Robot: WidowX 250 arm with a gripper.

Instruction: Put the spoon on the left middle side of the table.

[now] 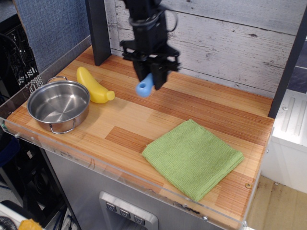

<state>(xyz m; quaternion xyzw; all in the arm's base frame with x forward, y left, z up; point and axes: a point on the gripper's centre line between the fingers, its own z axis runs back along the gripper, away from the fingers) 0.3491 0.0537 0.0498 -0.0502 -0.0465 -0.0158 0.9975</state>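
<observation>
Hanging above the table, the gripper had its jaws closed on the spoon, whose blue handle end poked out below them; the bowl was hidden, probably between the jaws. Below and to the gripper's left lay a yellow banana toy beside 1 steel pot. A green cloth lay flat, well below and to its right.

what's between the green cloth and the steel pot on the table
Only bare tabletop lies between the green cloth and the steel pot. The yellow banana toy sits behind that stretch, and the spoon hangs in the jaws above.
</observation>
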